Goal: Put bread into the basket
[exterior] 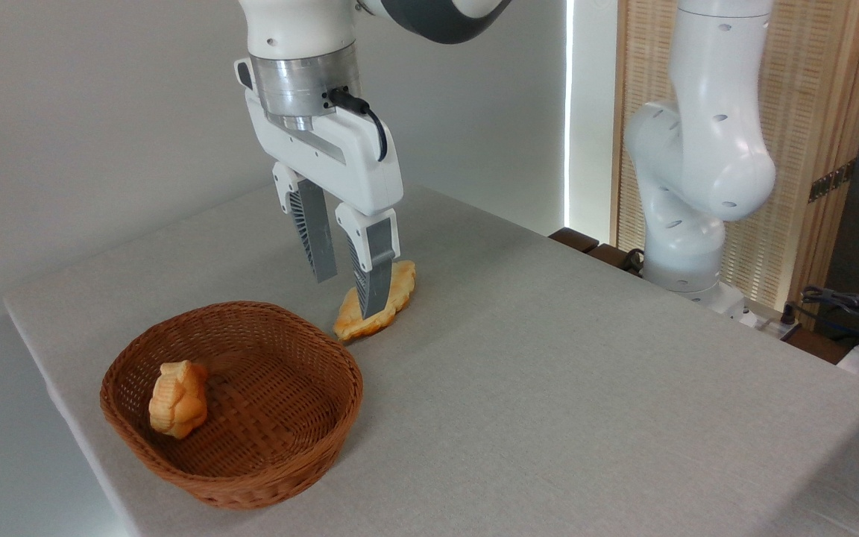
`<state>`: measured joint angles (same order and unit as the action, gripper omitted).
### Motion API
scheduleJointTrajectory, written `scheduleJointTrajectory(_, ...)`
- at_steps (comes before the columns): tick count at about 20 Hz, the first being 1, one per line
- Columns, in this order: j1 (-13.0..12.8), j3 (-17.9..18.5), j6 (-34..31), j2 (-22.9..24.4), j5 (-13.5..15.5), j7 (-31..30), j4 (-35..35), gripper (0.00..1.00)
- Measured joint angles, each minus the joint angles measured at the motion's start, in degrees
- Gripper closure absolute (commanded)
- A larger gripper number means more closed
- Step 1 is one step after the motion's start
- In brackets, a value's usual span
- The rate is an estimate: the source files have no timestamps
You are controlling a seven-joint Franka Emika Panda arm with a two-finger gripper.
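Note:
The bread (394, 292), a long golden-orange ridged loaf, lies flat on the grey table just right of the basket's far rim. My gripper (347, 292) hangs above the table, open, with one finger (373, 272) in front of the loaf and the other finger (314, 235) to the left of it. Whether the fingertips touch the bread I cannot tell. The round brown wicker basket (280, 447) sits at the near left of the table. Inside it, on the left, lies a small stubby pale-orange bread piece (178, 399).
The grey table (564, 388) stretches wide to the right and front of the bread. Its left edge runs close beside the basket. The arm's white base (687, 224) stands past the table's far right edge, with cables (847, 306) beside it.

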<state>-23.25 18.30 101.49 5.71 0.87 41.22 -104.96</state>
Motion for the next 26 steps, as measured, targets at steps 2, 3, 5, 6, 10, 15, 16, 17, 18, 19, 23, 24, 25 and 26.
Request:
scheduleJointTrajectory(2, -0.04, -0.18, -0.15, 0.12, 0.23, 0.02, 0.14, 0.0)
scheduleJointTrajectory(3, -0.08, -0.64, -0.28, -0.12, 0.37, 0.02, 0.14, 0.0)
scheduleJointTrajectory(5, -0.15, -1.3, -0.31, -0.83, 0.46, 0.01, 0.15, 0.0)
scheduleJointTrajectory(6, -0.13, -1.3, -0.29, -1.08, 0.47, 0.02, 0.16, 0.0)
scheduleJointTrajectory(10, -0.13, -1.36, -0.26, -1.18, 0.46, 1.37, 0.68, 0.0)
scheduleJointTrajectory(15, -0.36, -1.59, -0.63, -1.15, 0.47, 1.37, 1.36, 0.0)
scheduleJointTrajectory(16, -0.35, -1.57, -0.77, -1.14, 0.47, 1.36, 1.39, 0.0)
scheduleJointTrajectory(17, -0.35, -1.57, -1.24, -1.12, 0.47, 1.33, 1.42, 0.0)
scheduleJointTrajectory(18, -0.35, -1.57, -1.66, -1.12, 0.47, 1.32, 1.43, 0.0)
scheduleJointTrajectory(19, -0.35, -1.57, -1.88, -1.11, 0.47, 1.32, 1.45, 0.0)
scheduleJointTrajectory(23, -0.28, -1.42, -1.93, -1.05, 0.47, 1.29, 1.52, 0.0)
scheduleJointTrajectory(24, -0.17, -1.38, -1.93, -1.04, 0.47, 1.29, 1.53, 0.0)
scheduleJointTrajectory(25, 0.06, -1.38, -1.93, -1.03, 0.47, 1.29, 1.56, 0.0)
scheduleJointTrajectory(26, 0.52, -1.56, -1.93, -1.02, 0.47, 1.29, 1.58, 0.0)
